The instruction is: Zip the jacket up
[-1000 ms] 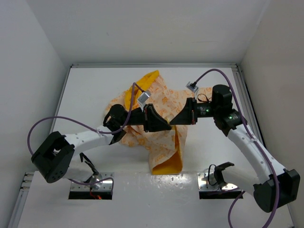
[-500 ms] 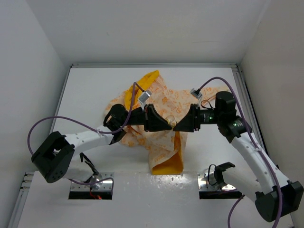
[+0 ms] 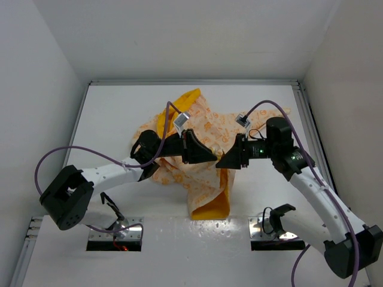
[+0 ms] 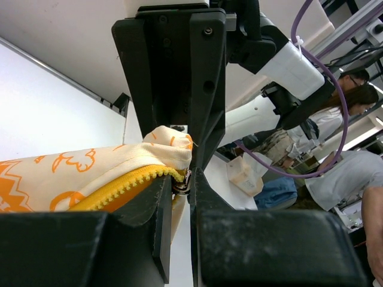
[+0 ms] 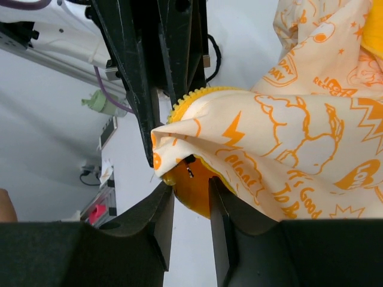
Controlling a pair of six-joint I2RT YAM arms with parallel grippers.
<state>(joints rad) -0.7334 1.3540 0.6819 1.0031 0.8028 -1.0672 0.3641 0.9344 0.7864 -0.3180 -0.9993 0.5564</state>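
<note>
Up close, the left gripper (image 4: 181, 179) has its jaws closed on the jacket (image 4: 90, 176) at the end of its zipper (image 4: 128, 185); the pinched part is mostly hidden. The right gripper (image 5: 191, 194) has its jaws parted around a corner of the fabric, and contact there is unclear. Beyond, the rest lies bunched mid-desk (image 3: 119, 107), sleeves indistinguishable.

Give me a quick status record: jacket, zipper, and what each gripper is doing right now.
jacket: bunched mid-table, upper part lifted between the two arms, yellow lining showing at the near end
zipper teeth: run into the left gripper's jaws
left gripper: shut on the jacket at the zipper's end
right gripper: jaws parted, a jacket corner between them
arms: grippers face each other almost tip to tip
</note>
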